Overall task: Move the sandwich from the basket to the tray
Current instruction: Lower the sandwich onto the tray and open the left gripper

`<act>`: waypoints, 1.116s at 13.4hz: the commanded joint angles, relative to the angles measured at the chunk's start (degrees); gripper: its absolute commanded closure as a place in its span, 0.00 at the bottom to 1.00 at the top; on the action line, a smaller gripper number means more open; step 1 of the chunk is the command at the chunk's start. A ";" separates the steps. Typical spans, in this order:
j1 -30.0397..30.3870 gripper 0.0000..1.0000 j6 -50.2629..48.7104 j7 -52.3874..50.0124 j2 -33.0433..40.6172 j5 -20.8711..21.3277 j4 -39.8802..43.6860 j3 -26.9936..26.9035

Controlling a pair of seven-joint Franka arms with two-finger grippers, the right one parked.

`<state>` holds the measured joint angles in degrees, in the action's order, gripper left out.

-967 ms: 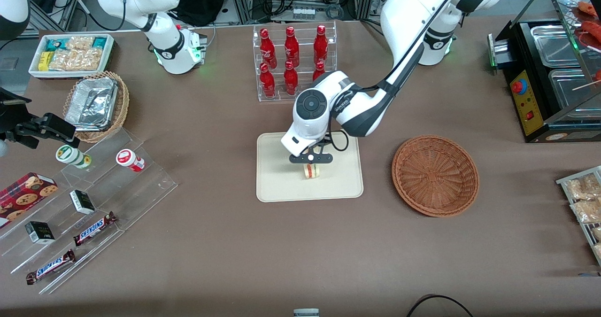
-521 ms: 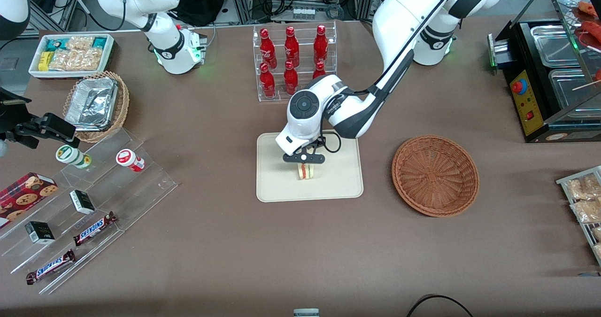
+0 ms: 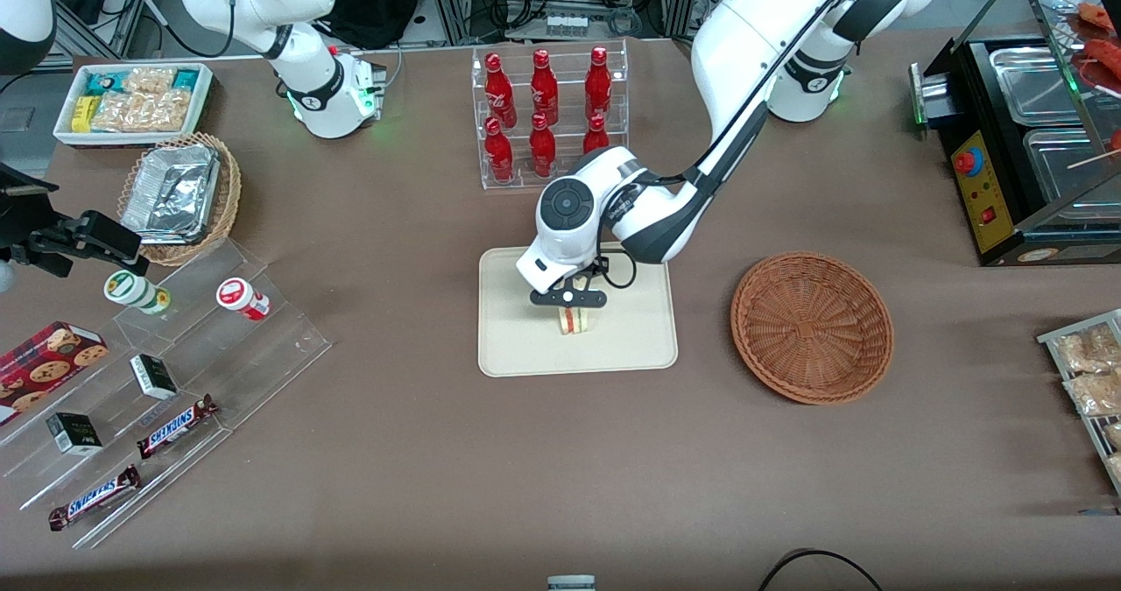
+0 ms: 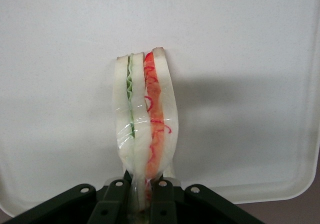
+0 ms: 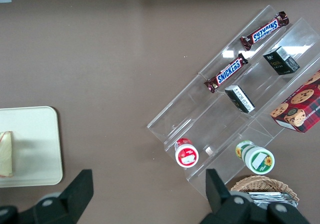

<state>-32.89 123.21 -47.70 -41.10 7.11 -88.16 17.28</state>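
Observation:
My gripper (image 3: 569, 308) hangs over the middle of the cream tray (image 3: 517, 341), shut on the sandwich (image 3: 574, 320). In the left wrist view the sandwich (image 4: 145, 119) stands on edge between the black fingers (image 4: 116, 196), its red and green filling stripes facing the camera, with the tray (image 4: 60, 59) close beneath it. Whether it touches the tray I cannot tell. The reddish-brown basket (image 3: 812, 326) sits beside the tray, toward the working arm's end, with nothing in it. The right wrist view catches the tray's end (image 5: 35, 144) and one edge of the sandwich (image 5: 6, 154).
A clear rack of red bottles (image 3: 547, 118) stands farther from the front camera than the tray. Toward the parked arm's end are a stepped acrylic shelf with snacks (image 3: 166, 372), a tan basket with foil containers (image 3: 179, 195) and a white snack bin (image 3: 131, 101). A black food warmer (image 3: 1025, 153) stands at the working arm's end.
The gripper has shifted a little over the tray toward the parked arm's end, still holding the sandwich. The arm's elbow has swung with it.

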 commanded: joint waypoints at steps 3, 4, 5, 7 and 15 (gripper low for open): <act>-0.95 0.00 -0.24 -0.29 0.05 0.71 1.32 -0.58; -0.86 0.00 -0.51 -0.46 0.31 0.63 1.59 -0.67; -0.78 0.00 -0.95 -0.46 1.45 0.62 1.50 -0.67; -0.43 0.00 -4.44 -0.64 4.69 0.36 1.50 -0.84; 11.51 0.00 -23.86 0.06 26.12 -2.80 1.15 -1.02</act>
<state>-25.10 103.69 -47.97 -21.34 6.04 -84.94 16.20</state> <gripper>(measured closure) 0.000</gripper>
